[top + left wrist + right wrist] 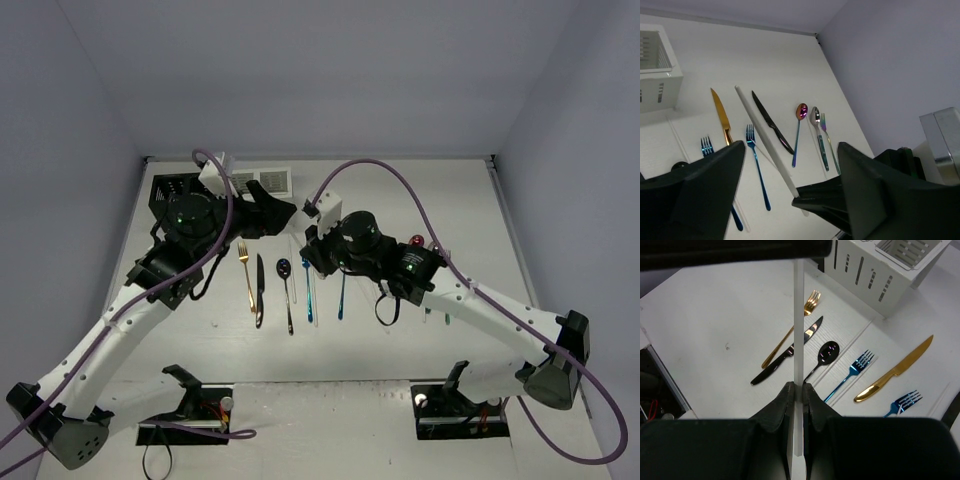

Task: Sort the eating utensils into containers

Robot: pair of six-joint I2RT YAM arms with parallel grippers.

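Note:
My right gripper [798, 386] is shut on a pale chopstick [798, 315] and holds it in the air, pointing away from me. In the left wrist view the same chopstick [765, 135] runs between my left gripper's [790, 147] wide-open fingers without touching them. In the top view the two grippers, left [285, 213] and right [303, 228], meet above the table's middle, in front of the white caddy [270, 182]. The black caddy [165, 190] stands to its left. Below lie a gold fork [790, 335], black knife [785, 357], black spoon [825, 355], blue fork [850, 372] and gold knife [895, 372].
More utensils lie in a row on the table: a second blue fork [707, 147], a pink-purple spoon [800, 125], a silver spoon [817, 135] and thin chopsticks [677, 137]. The white caddy [880, 265] is at the back. Walls enclose the table on three sides.

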